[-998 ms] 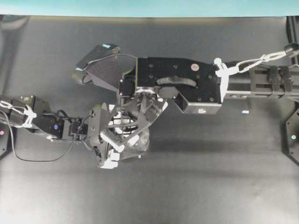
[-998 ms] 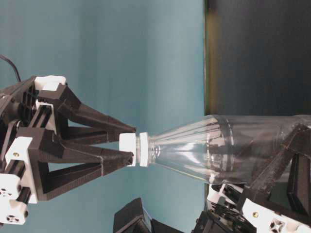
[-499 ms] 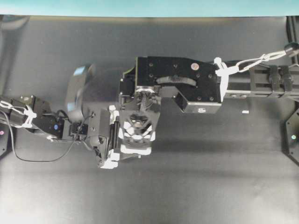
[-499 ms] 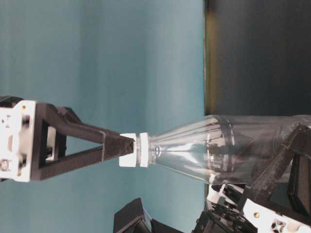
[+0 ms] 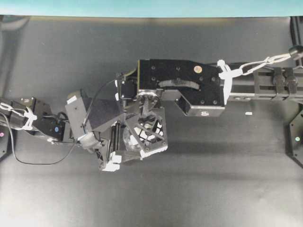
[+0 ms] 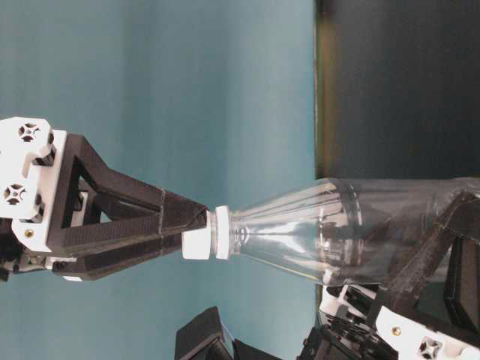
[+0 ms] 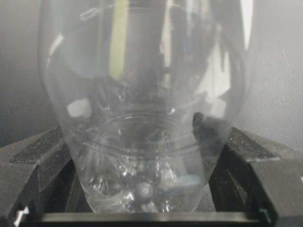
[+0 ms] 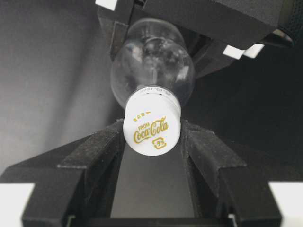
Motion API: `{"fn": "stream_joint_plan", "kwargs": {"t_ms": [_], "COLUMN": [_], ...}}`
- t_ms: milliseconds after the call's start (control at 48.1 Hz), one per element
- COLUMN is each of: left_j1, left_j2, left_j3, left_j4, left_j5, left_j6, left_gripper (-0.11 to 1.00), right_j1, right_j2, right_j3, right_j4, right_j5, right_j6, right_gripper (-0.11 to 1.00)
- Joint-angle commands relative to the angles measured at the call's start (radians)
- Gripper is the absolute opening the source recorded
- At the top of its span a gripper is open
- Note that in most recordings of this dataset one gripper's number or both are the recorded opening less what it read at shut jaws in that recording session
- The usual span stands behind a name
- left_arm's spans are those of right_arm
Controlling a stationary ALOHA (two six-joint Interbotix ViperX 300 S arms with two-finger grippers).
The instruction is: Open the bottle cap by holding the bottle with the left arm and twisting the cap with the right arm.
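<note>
Overhead, the right hand (image 5: pixel 147 135) hung over the bottle (image 5: pixel 135 147) at the table's (image 5: pixel 213 179) centre. At table level, it pinched the bottle cap (image 6: pixel 196 244) from nine o'clock. The left hand (image 7: pixel 142 208) clasped the bottle's base.

overhead view down, sideways table-level close-up, wrist views share bottle (image 8: pixel 152 71)

The right pincer (image 8: pixel 152 142) pinches the white bottle cap (image 8: pixel 152 126) of the clear bottle (image 8: pixel 152 66) between its black fingers (image 8: pixel 102 146).
</note>
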Motion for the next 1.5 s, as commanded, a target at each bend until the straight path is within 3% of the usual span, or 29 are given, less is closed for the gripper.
{"fn": "stream_joint_plan", "kwargs": {"t_ms": [0,333,374,520,561,1018,1268,1475], "left_j1": [-0.005,-0.003,-0.003,-0.005,-0.003,0.002,0.003,0.003], "left_j2": [-0.003,-0.002,-0.003,-0.002,-0.003,-0.002,-0.002,-0.002], "left_j3": [-0.006,-0.005,-0.005,-0.005,-0.006,-0.005,-0.005,-0.005], "left_j4": [0.003,0.003,0.003,0.003,0.003,0.003,0.003,0.003], "left_j5": [-0.005,-0.003,-0.003,-0.003,-0.003,-0.005,-0.003,-0.003], "left_j6": [-0.003,0.002,0.002,0.000,0.002,0.002,-0.002,-0.005], "left_gripper": [0.82,0.82,0.82,0.82,0.82,0.82,0.82,0.82], "right_j1": [0.023,0.023,0.023,0.023,0.025,0.032,0.032,0.031], "right_j2": [-0.005,-0.028,-0.032,-0.063,-0.074,-0.244,-0.318,-0.397], "right_j3": [-0.005,0.018,0.026,0.051,0.058,0.091,0.198,0.321], "right_j4": [-0.002,-0.003,-0.003,-0.011,-0.011,-0.009,-0.011,-0.011], "right_j5": [-0.009,-0.021,-0.025,-0.028,-0.028,-0.048,-0.143,-0.314], "right_j6": [-0.008,0.012,0.017,0.046,0.057,0.202,0.249,0.273], "right_gripper": [0.38,0.38,0.44,0.80,0.84,0.82,0.82,0.82]}}
